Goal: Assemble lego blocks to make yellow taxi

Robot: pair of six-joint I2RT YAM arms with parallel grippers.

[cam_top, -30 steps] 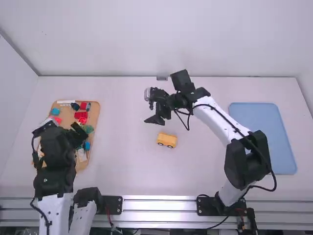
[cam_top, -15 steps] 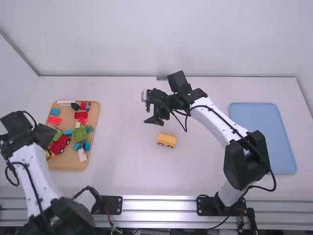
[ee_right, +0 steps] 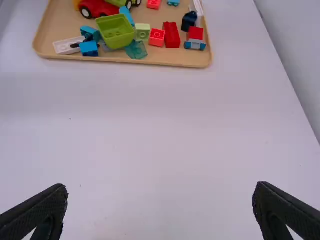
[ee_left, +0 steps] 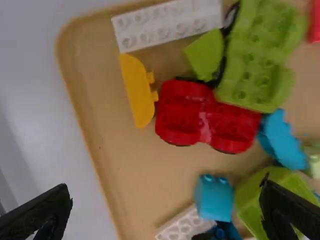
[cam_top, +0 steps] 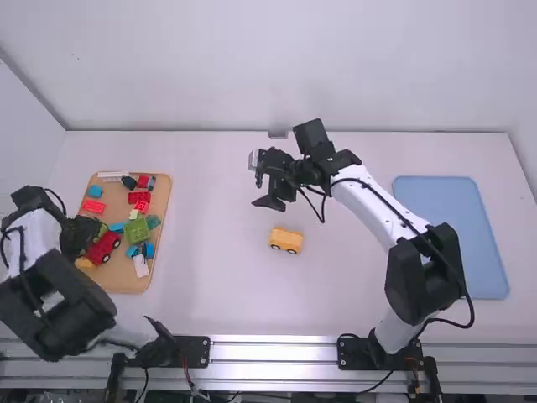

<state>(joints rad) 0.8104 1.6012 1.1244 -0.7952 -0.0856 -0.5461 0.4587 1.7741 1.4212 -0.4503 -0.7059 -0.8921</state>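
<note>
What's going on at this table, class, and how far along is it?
The job is to build a yellow taxi from toy blocks. The left hand is open above the tan tray, where a flat yellow piece lies beside a red wheeled one. The right hand, also open, is over the table, near a yellow wheeled body. Neither holds anything, and the two yellow pieces lie apart.
</note>
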